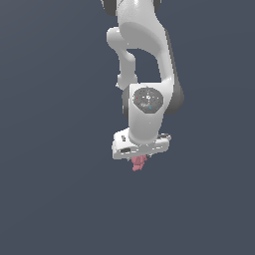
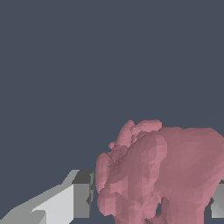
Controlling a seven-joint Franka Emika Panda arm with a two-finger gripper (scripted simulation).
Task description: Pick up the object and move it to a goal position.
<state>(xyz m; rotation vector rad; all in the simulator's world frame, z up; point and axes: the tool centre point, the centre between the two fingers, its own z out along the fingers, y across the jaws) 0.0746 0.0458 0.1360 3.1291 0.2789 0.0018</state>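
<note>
Hanging lengthwise below fingers (image 1: pixel 140 157): object (image 1: pixel 139 163)

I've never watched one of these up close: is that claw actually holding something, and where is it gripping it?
It seems so: the pink object sits between the gripper's fingers, apparently held by its sides, though contact isn't clearly visible.

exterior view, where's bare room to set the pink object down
Bare dark surface lies on every side of the gripper in the exterior view, widest toward its left and bottom edges. The only crowded spot is right around the gripper and pink object.
</note>
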